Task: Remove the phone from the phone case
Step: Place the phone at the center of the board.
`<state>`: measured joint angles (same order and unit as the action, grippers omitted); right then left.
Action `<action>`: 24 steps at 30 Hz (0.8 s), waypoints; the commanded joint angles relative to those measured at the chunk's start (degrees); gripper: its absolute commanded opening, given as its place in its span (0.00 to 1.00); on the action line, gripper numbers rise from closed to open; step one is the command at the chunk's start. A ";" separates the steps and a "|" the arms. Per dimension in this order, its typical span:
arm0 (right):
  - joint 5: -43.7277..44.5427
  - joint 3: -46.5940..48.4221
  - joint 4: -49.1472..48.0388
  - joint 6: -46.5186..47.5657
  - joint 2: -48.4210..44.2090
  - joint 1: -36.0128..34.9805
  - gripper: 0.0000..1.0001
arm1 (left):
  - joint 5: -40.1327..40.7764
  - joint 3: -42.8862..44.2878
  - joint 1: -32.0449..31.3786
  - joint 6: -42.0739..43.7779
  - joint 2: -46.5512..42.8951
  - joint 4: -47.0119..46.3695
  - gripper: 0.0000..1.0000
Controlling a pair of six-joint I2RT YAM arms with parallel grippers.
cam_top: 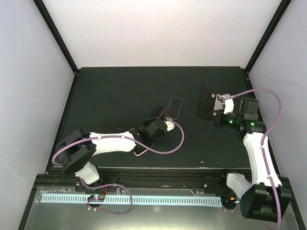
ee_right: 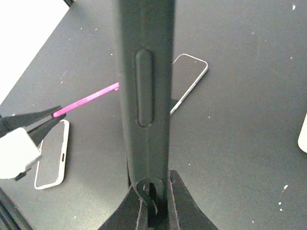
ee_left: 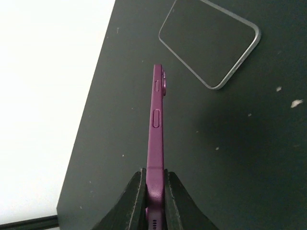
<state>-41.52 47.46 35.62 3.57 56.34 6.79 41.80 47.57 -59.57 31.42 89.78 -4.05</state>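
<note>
Matte black table [cam_top: 120, 91], white walls [cam_top: 158, 28]; left gripper [ee_left: 154, 194] pinches one slim magenta phone [ee_left: 156, 139], right gripper [ee_right: 154, 197] pinches one black matte phone case [ee_right: 144, 72]; two more lie flat: silver-rimmed phone [cam_top: 176, 106] at the left gripper's 1 o'clock, white-rimmed phone [ee_right: 50, 153] at 7

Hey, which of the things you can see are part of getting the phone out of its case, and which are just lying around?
Part of the job:
purple phone, pinched edge-on in the left gripper
dark case, held in the right gripper

Just lying about:
silver-rimmed phone, flat on the table
white-rimmed phone, flat near the left gripper
</note>
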 commanded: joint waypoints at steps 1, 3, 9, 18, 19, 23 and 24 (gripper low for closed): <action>-0.06 0.99 -0.56 1.72 3.33 0.41 0.01 | -2.18 2.58 4.50 10.20 2.86 -10.09 0.02; 0.01 1.07 -0.19 1.74 3.75 0.50 0.01 | -3.21 2.43 6.22 12.74 4.59 -12.88 0.01; -0.89 0.29 -0.21 1.00 1.58 1.12 0.01 | -3.43 6.17 9.30 21.91 13.18 -16.06 0.01; 4.70 -0.08 -0.73 -1.15 -0.01 1.26 0.01 | -6.48 12.55 11.85 26.57 20.00 -13.62 0.07; 4.43 -0.08 -0.57 -1.19 -0.03 1.28 0.01 | -6.55 13.11 11.85 26.98 20.66 -13.10 0.10; 5.40 0.40 -0.44 -1.76 -0.18 1.30 0.01 | -6.60 15.26 12.08 27.64 22.89 -10.57 0.19; 5.95 0.43 -0.46 -1.89 -0.40 1.30 0.01 | -6.00 15.75 12.22 27.64 23.50 -10.00 0.20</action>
<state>-37.60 47.46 36.25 2.52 57.23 7.68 35.88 59.81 -47.75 56.99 111.31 -16.27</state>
